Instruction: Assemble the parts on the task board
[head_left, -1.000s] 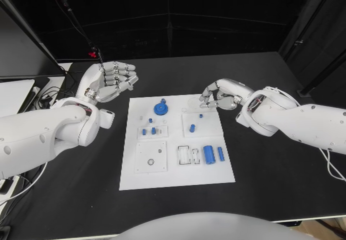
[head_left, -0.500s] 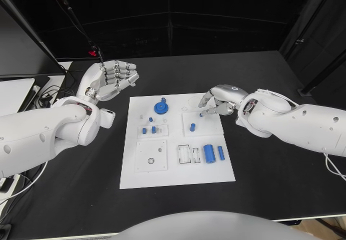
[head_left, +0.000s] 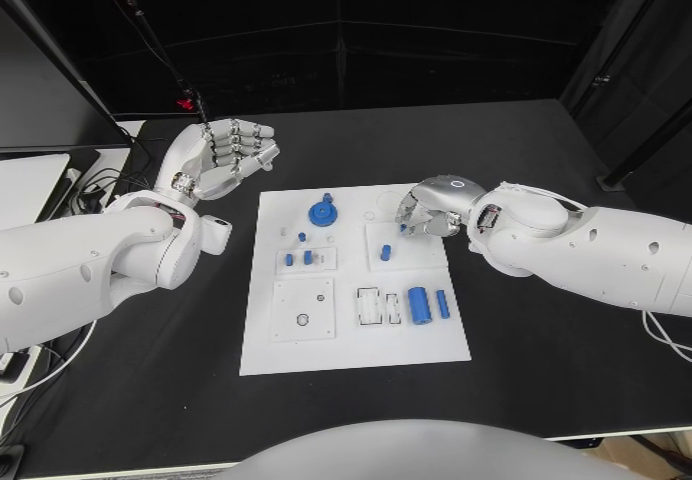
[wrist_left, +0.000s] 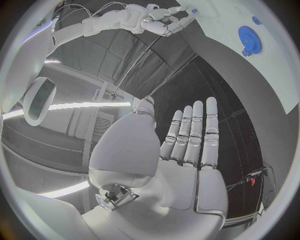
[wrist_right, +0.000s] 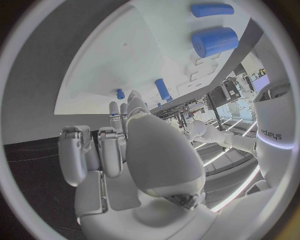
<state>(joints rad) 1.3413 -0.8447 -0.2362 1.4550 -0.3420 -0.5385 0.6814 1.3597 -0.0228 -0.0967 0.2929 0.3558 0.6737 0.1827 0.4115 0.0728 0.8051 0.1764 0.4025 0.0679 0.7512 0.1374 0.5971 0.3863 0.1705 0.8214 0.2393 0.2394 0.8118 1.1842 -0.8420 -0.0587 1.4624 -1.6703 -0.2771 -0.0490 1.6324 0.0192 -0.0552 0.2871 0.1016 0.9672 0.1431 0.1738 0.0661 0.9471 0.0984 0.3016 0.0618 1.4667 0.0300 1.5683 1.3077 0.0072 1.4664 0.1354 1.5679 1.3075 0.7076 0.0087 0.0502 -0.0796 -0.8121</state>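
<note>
The white task board (head_left: 353, 345) lies in the middle of the table. On it are a blue gear (head_left: 323, 215), two short blue pegs (head_left: 297, 260), another blue peg (head_left: 385, 254), a thick blue cylinder (head_left: 418, 306) and a thin blue rod (head_left: 441, 306). My right hand (head_left: 421, 215) hovers over the board's back right part with its fingers partly curled and pointing down, and I see nothing in it. The right wrist view shows the cylinder (wrist_right: 214, 41) and a peg (wrist_right: 162, 89) beyond the fingers. My left hand (head_left: 228, 155) is raised off the board at the back left, fingers straight, holding nothing.
A white recessed plate with a small ring (head_left: 303, 320) and empty slots (head_left: 378, 308) sit on the board's near half. Cables (head_left: 87, 190) lie at the table's left edge. In the left wrist view the gear (wrist_left: 250, 40) and my right hand (wrist_left: 159, 22) appear far off.
My right hand has stayed over the board's back right part, and lowered its fingertips toward it. The left hand has barely moved.
</note>
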